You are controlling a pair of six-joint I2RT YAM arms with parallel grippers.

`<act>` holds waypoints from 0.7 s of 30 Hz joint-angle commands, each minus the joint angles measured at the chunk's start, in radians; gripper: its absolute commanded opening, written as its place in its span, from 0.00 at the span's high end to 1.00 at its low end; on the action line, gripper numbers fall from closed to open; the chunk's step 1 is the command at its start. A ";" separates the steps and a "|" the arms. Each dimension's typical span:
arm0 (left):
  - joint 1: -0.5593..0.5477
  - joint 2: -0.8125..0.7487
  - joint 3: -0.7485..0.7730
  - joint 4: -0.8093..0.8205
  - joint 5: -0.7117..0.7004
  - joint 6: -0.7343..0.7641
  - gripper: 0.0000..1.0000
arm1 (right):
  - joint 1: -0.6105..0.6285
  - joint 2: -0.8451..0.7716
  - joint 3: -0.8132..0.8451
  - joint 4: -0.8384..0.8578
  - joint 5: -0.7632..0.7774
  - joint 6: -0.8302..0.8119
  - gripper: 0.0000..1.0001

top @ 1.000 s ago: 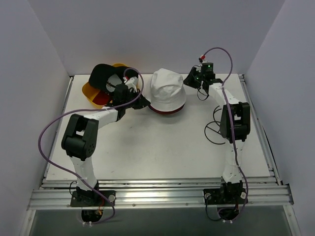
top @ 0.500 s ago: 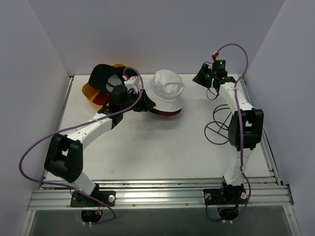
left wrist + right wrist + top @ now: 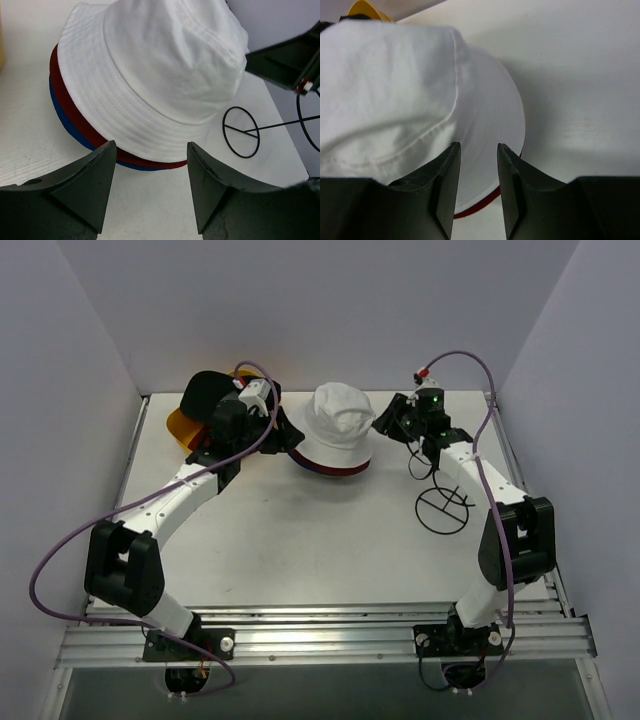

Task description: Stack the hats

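A white bucket hat (image 3: 338, 425) sits on top of a maroon hat (image 3: 64, 97) and a blue hat (image 3: 70, 125), so only those two brims show. A black cap (image 3: 205, 390) lies over the yellow basket (image 3: 178, 426) at the back left. My left gripper (image 3: 285, 437) is open just left of the stack, and in the left wrist view (image 3: 151, 145) nothing is between its fingers. My right gripper (image 3: 383, 422) is at the stack's right side. Its fingers (image 3: 478, 146) stand narrowly apart above the white brim (image 3: 485, 115), gripping nothing.
A thin black wire frame (image 3: 443, 508) stands on the table right of the stack, below the right forearm, and shows as a ring (image 3: 241, 132) in the left wrist view. Grey walls close in the table on the left, back and right.
The left gripper has opened, let go of the stack's brim and drawn back slightly left. The right arm has moved a little right and come back to the white hat's right side.
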 commanded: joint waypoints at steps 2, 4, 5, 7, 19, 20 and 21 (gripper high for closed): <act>0.070 0.076 0.122 0.032 0.084 -0.007 0.33 | 0.035 -0.146 -0.122 0.123 0.043 0.032 0.68; 0.096 0.104 0.167 0.032 0.106 -0.013 0.33 | 0.041 -0.169 -0.154 0.159 0.051 0.040 0.67; 0.099 0.136 0.214 0.034 0.114 -0.013 0.32 | 0.044 -0.178 -0.179 0.176 0.049 0.044 0.67; 0.102 0.197 0.276 0.005 0.130 -0.004 0.32 | 0.050 -0.170 -0.183 0.205 0.044 0.041 0.67; 0.013 0.362 0.218 0.095 0.033 -0.034 0.34 | 0.118 -0.069 -0.237 0.275 0.118 0.060 0.68; 0.007 0.367 0.200 0.112 0.009 -0.039 0.34 | 0.119 -0.063 -0.239 0.275 0.120 0.054 0.68; -0.004 0.370 0.184 0.124 -0.002 -0.039 0.34 | 0.119 -0.058 -0.239 0.276 0.123 0.054 0.68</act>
